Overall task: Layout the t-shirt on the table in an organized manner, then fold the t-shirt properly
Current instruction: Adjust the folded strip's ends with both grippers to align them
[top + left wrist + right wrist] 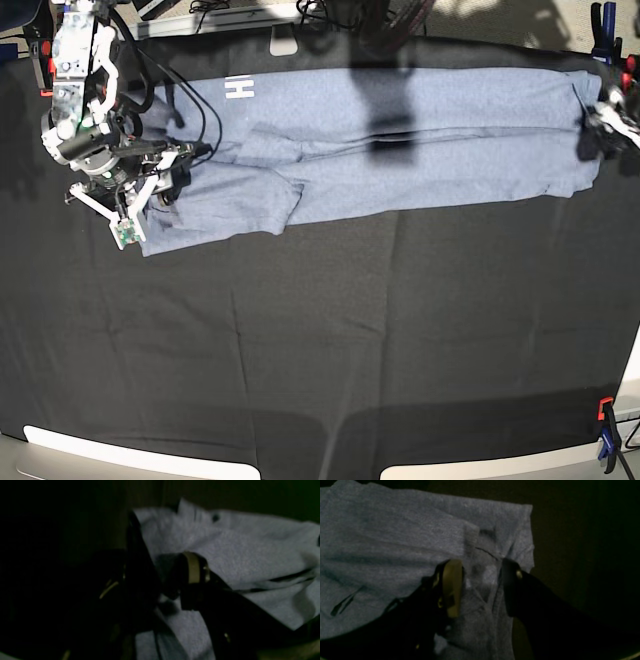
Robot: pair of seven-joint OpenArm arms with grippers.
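Base view: the shirt (400, 140) is stretched along the table's (320, 350) far edge. Both claws, left (165, 577) and right (480, 585), are part open, holding nothing. Ends should be gripped evenly.

I am reading only white block letters on the t-shirt (400, 140), near its end by my right arm: an "H" and a partly hidden stroke.

T-shirt (420, 150) on black table (320, 350)
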